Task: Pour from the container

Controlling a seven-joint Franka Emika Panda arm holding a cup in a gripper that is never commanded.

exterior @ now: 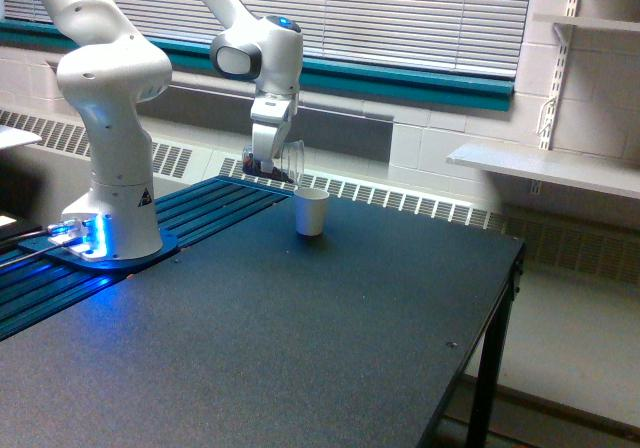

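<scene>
A flat table [330,338] with a dark, finely speckled matte top fills the near part of the exterior view, its square black leg dropping away at the exterior view's right. Farther back on it stands a white paper cup [311,211], opaque, slightly tapered and upright; what it holds cannot be seen. Just above and to the exterior view's left of that cup, the gripper [268,160] is closed on the container [291,160], a small clear plastic cup tipped over toward the white cup, with dark contents gathered near its held end. The glossy white arm rises from a base [108,230] lit blue, standing on ribbed blue panels. Behind, a slatted radiator grille runs beneath closed blinds.
</scene>
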